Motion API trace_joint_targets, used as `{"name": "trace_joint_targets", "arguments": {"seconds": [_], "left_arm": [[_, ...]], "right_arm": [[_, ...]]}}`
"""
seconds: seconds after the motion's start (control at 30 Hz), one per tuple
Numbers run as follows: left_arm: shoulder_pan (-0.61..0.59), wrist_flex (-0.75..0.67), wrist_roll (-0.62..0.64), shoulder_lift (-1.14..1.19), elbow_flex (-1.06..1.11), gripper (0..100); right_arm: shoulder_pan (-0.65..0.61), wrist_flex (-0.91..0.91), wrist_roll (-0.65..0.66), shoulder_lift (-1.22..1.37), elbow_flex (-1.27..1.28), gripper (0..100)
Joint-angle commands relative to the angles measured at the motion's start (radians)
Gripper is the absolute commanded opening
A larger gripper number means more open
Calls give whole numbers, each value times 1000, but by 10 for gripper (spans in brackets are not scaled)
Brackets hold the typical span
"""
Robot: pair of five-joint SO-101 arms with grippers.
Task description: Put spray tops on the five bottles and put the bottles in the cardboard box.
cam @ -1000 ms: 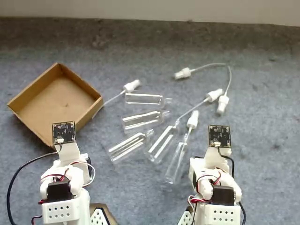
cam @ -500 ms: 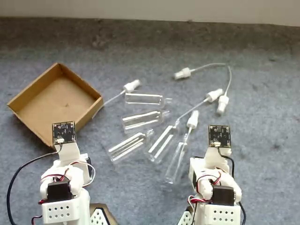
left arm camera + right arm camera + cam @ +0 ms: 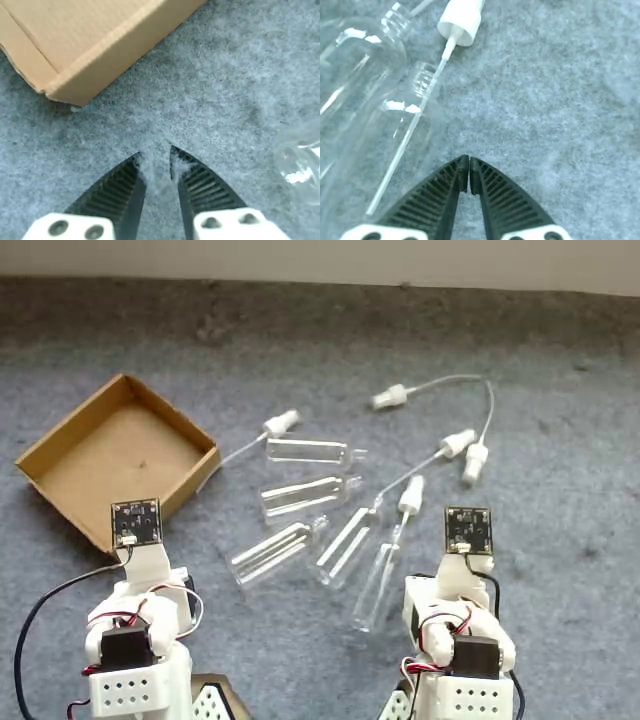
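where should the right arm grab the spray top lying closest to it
Take the spray top by its white cap, coming from straight above with the jaws across its round sides. The cap lies on its side on the carpet, just past the neck of the bottle. Its thin tube runs along that bottle and would likely bend or slip.

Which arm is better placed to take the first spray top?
Right, probably: the right pincer sits near a spray top and a bottle; the left pincer faces the cardboard box.
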Motion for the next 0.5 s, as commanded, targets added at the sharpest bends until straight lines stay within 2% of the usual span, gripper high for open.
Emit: {"name": "trace_joint_targets", "arguments": {"seconds": [0.0,0.17,0.4,0.47], "left_arm": [[-5,6,12,-15,22,5],[22,-26,15,-18,19,7],[22,-336,8,-16,21,8],[22,-404,-35,-16,21,8]], "right_arm": [[8,2,14,-8,131,5],[8,2,14,-8,131,5],[8,2,14,-8,131,5],[8,2,14,-8,131,5]]}}
